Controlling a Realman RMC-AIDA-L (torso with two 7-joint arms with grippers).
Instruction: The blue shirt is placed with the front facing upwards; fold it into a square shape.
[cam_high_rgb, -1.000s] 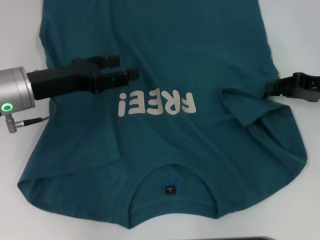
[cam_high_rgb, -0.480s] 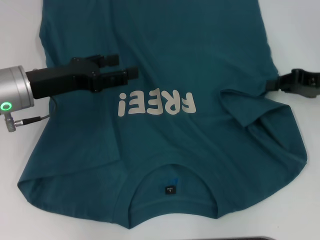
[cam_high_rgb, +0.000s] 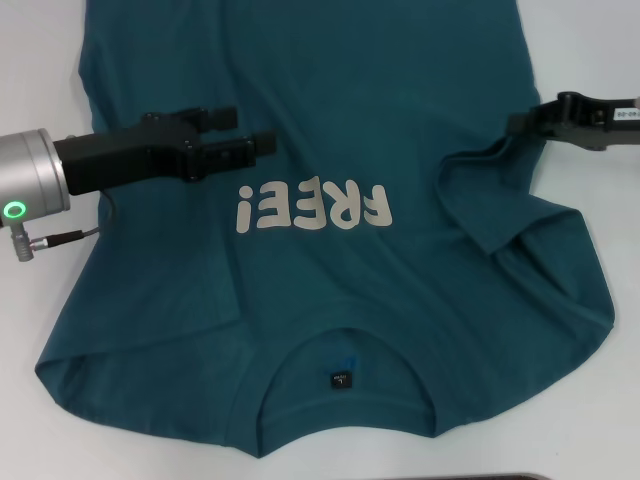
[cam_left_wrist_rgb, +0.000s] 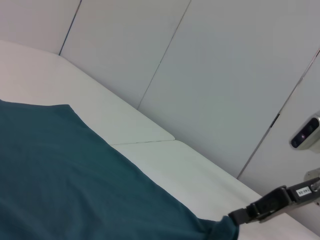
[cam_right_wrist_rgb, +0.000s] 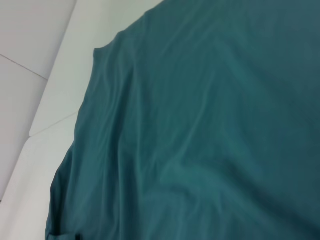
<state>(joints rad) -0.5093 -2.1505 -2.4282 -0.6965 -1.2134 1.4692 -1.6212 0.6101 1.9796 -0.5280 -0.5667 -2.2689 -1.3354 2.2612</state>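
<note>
The blue shirt (cam_high_rgb: 330, 90) lies front up on the white table (cam_high_rgb: 40, 60), its cream "FREE!" lettering (cam_high_rgb: 312, 207) in the middle and its neck label (cam_high_rgb: 341, 380) near me. My left gripper (cam_high_rgb: 238, 131) hovers over the shirt's left half, beside the lettering, open with nothing between its fingers. My right gripper (cam_high_rgb: 522, 122) is shut on the shirt's right side edge and holds a ridge of cloth (cam_high_rgb: 490, 152) raised off the table. The left wrist view shows that gripper (cam_left_wrist_rgb: 250, 214) pinching the lifted cloth (cam_left_wrist_rgb: 220, 229). Shirt fabric (cam_right_wrist_rgb: 210, 120) fills most of the right wrist view.
Bare white table (cam_high_rgb: 590, 60) shows to the right of the shirt. The right sleeve area (cam_high_rgb: 490, 225) is creased over itself. Grey wall panels (cam_left_wrist_rgb: 210, 75) stand behind the table, with a small camera (cam_left_wrist_rgb: 306, 133) mounted on my right arm.
My right gripper has risen and moved away from me and inward over the shirt, pulling the side edge up with it. The left gripper has hardly moved.
</note>
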